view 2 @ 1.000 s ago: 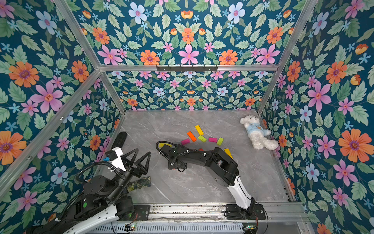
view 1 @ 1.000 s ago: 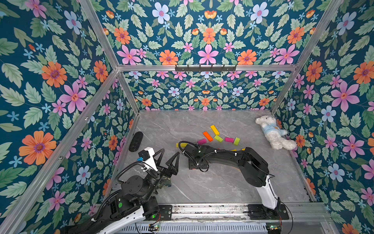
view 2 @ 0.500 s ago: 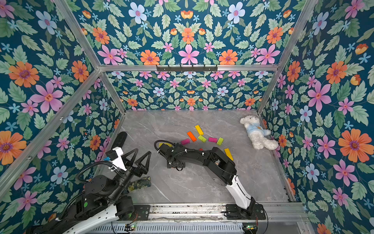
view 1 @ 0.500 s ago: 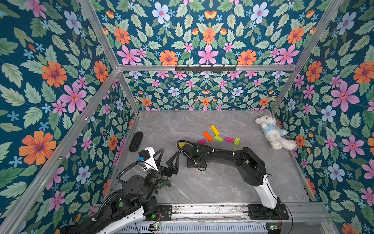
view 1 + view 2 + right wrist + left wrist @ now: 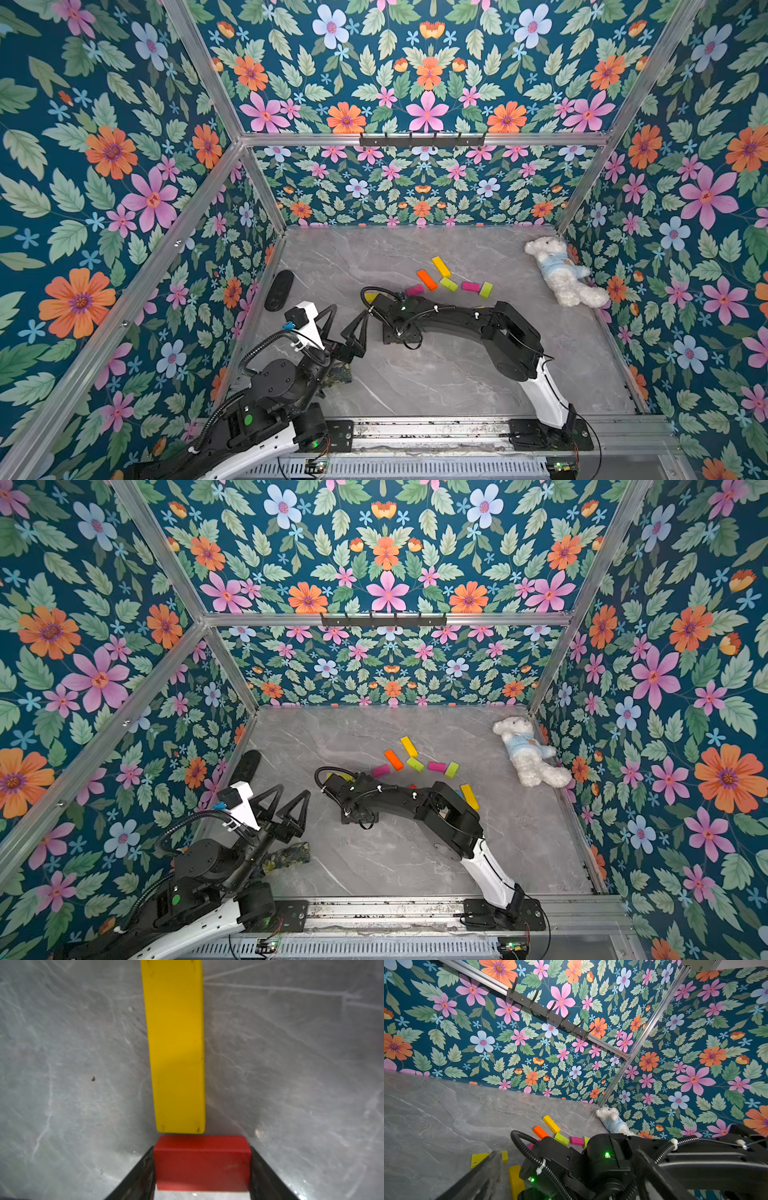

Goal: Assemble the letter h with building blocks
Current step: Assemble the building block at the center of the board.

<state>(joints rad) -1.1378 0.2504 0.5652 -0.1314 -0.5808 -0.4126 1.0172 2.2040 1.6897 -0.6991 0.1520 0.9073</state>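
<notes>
In the right wrist view, my right gripper is shut on a short red block. The block lies crosswise just off the end of a long yellow bar on the grey table, with a thin gap between them. In both top views that wrist points down and hides the red block. Loose building blocks lie behind it: yellow, orange, lime, magenta, and another yellow bar. My left gripper hangs open and empty at the front left, raised off the table.
A white plush bear lies at the back right against the wall. A black oval object rests by the left wall. A dark patterned scrap lies under my left arm. A hook rail runs along the back wall.
My right arm has shifted a little to the left with the red block in its jaws. The left arm has stayed where it was, open.
</notes>
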